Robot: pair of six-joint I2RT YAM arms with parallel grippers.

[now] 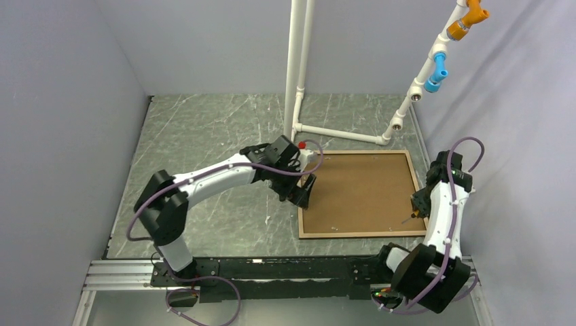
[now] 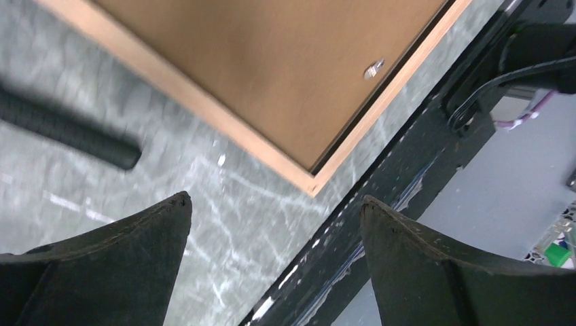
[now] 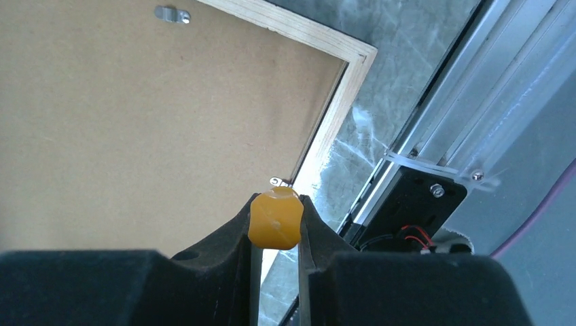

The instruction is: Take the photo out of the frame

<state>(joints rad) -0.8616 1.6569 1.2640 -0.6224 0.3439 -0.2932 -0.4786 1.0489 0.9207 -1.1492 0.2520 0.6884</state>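
one frame (image 1: 360,234) lies face down on the table (image 1: 204,129), and one photo (image 1: 360,190) is inside, plain brown back up. the left gripper (image 2: 273,200) is released and wide. the right gripper (image 3: 275,204) is clenched on one yellow-handled screwdriver (image 3: 275,221).

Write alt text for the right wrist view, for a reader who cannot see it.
The right gripper, jaws shut on a small amber handle, hangs over the edge of the frame near one corner. The frame lies back side up, showing its brown backing board and a metal clip. Grey marbled table and an aluminium rail fill the right side.
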